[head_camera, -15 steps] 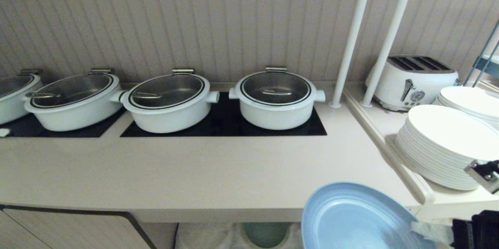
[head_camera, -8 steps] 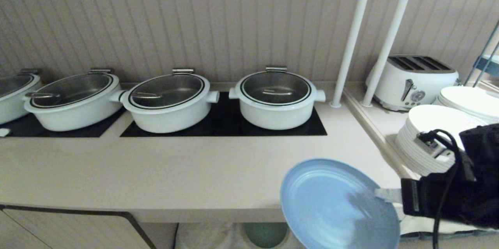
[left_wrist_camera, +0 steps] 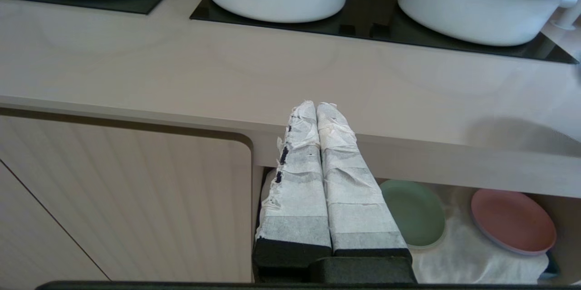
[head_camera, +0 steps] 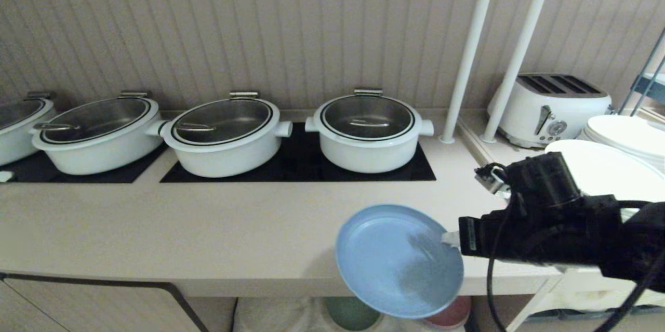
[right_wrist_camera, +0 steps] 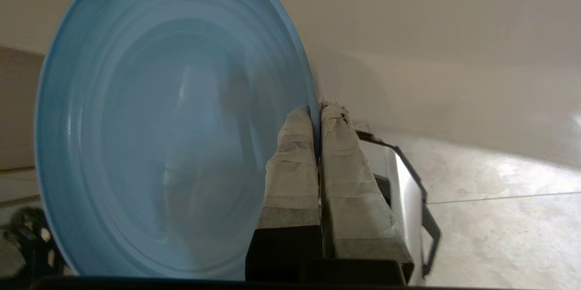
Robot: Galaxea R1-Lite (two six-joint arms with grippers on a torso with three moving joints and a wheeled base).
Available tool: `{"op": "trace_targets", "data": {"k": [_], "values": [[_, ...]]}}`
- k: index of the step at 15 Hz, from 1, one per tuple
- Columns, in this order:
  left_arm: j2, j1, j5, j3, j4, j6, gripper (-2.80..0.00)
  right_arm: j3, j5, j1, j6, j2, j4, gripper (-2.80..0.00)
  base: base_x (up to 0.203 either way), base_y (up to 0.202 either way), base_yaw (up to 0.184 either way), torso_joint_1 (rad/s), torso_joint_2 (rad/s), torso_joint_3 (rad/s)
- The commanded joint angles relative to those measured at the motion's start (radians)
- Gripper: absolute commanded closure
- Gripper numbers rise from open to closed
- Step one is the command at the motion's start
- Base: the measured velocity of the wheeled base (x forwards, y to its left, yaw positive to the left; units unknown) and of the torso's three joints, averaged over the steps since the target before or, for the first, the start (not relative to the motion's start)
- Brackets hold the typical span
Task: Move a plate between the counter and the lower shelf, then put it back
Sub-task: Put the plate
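Note:
My right gripper (head_camera: pixel 451 239) is shut on the right rim of the light-blue plate (head_camera: pixel 397 259), which hangs tilted over the front edge of the beige counter (head_camera: pixel 208 233). In the right wrist view the plate (right_wrist_camera: pixel 159 145) fills the frame beside the gripper (right_wrist_camera: pixel 316 110), its rim pinched between the taped fingers. Under the counter the lower shelf (left_wrist_camera: pixel 458 253) shows white cloth with a green plate (left_wrist_camera: pixel 415 213) and a pink plate (left_wrist_camera: pixel 513 219) on it. My left gripper (left_wrist_camera: pixel 316 107) is shut and empty, parked in front of the counter's edge above the shelf's left end.
Four white lidded pots (head_camera: pixel 366 134) stand on black hob panels (head_camera: pixel 296 166) at the back of the counter. On the side ledge at the right are stacked white plates (head_camera: pixel 613 171), a white toaster (head_camera: pixel 548 106) and two white poles (head_camera: pixel 470 51). A cabinet door (left_wrist_camera: pixel 122 199) is left of the shelf.
My right arm has swung further left, carrying the blue plate leftward along the counter's front edge.

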Motion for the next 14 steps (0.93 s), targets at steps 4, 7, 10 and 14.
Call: {"op": "trace_targets", "data": {"k": [4, 7, 10, 14], "values": [[0.000, 0.000, 0.001, -0.001, 0.000, -0.001, 0.00, -0.132, -0.065, 0.044, 0.055, 0.200, -0.015, 0.00, 0.000, 0.000, 0.000, 0.000, 0.00, 0.000], [0.000, 0.000, 0.001, 0.000, 0.000, -0.001, 0.00, -0.206, -0.079, 0.042, 0.077, 0.269, -0.022, 0.00, 0.000, 0.000, 0.000, 0.000, 0.00, 0.000], [0.000, 0.000, 0.001, 0.000, 0.000, -0.001, 0.00, -0.283, -0.129, 0.043, 0.080, 0.327, -0.025, 0.00, 0.000, 0.000, 0.000, 0.000, 0.00, 0.000], [0.000, 0.000, 0.001, -0.001, 0.000, -0.001, 0.00, -0.335, -0.168, 0.030, 0.080, 0.375, -0.025, 0.00, 0.000, 0.000, 0.000, 0.000, 0.00, 0.000]]}}
